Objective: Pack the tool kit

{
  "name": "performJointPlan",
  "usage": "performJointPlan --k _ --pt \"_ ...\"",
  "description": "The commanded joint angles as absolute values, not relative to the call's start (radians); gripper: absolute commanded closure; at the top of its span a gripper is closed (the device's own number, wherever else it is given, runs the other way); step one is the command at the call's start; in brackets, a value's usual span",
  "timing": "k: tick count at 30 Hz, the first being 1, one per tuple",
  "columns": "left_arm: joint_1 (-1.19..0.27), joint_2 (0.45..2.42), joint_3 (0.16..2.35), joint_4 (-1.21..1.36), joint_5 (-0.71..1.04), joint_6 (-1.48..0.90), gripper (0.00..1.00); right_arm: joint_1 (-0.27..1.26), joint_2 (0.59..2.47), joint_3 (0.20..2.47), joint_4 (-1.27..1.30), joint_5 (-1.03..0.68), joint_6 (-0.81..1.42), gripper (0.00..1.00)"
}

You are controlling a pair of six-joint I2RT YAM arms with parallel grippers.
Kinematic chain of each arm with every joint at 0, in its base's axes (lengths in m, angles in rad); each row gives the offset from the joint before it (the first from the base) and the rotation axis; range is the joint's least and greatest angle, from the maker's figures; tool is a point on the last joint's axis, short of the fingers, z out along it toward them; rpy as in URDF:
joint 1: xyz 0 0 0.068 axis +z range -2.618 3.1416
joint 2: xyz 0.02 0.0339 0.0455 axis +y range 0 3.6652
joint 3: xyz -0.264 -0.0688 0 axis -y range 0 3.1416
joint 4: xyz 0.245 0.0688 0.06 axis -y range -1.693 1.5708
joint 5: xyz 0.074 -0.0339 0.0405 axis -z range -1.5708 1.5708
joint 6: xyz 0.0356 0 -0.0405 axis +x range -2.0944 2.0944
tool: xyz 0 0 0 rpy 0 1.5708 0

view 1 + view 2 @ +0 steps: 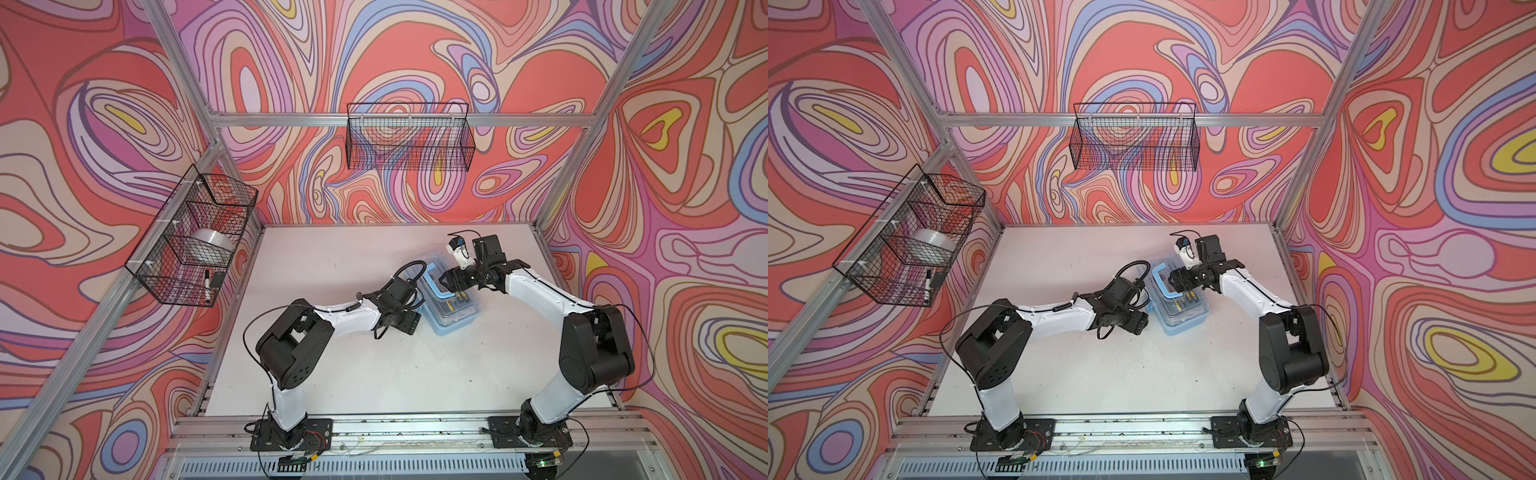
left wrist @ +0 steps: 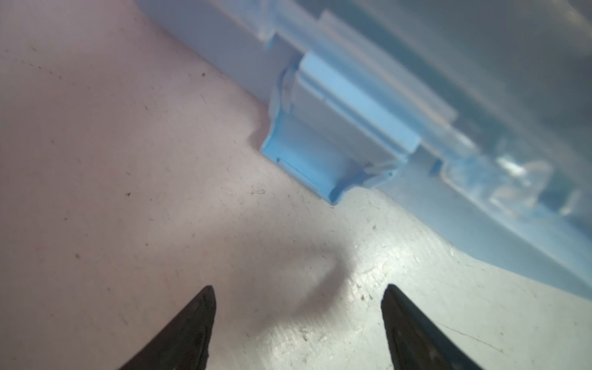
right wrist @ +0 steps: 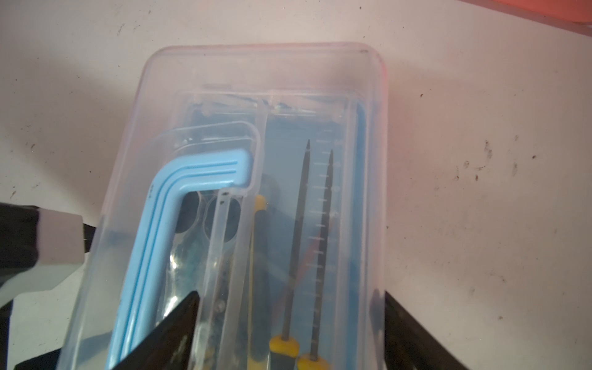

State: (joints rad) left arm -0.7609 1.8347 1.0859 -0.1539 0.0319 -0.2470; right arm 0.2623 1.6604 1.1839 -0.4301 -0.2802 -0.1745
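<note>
Case [image 1: 446,328] of pale blue plastic with a clear lid sat on the white table [image 1: 332,374], right of centre and toward the back, between the two arms. Its long axis ran from back to front, with the near end swung a little to the right in both top views. The blue handle [image 1: 432,282] lay over the lid, its bar running with the long axis on the left side and its legs turned to the right. Through the lid, two screwdrivers [image 3: 284,346] lay lengthwise, tips pointing toward the far end.

The right gripper [image 3: 290,293] hung over the back half of the case with its jaws wide apart, one finger above the lid beside the handle, the other at the right long edge. It was clamped on nothing; whether it touched the lid could not be told.

The left gripper [image 2: 298,288] was low, just beside the left long side, jaws apart with only bare table between them. It faced a blue latch [image 2: 323,134] on that wall and was clear of it.
</note>
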Motion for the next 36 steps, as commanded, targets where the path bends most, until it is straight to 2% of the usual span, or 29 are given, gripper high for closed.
performJointPlan --k 1,15,24,36 --pt "-0.76 1.799 1.057 -0.066 -0.013 -0.244 0.17 0.295 1.677 1.119 -0.579 -0.316 -0.235 0.17" --pt "-0.816 1.803 0.909 0.182 -0.101 -0.283 0.13 0.295 1.652 1.071 -0.523 -0.307 -0.185 0.17" --pt "-0.89 1.861 0.884 0.316 -0.259 -0.304 0.0 0.295 1.64 1.054 -0.512 -0.281 -0.159 0.17" --pt "-0.907 1.911 0.839 0.472 -0.429 -0.347 0.0 0.295 1.634 1.052 -0.512 -0.261 -0.152 0.17"
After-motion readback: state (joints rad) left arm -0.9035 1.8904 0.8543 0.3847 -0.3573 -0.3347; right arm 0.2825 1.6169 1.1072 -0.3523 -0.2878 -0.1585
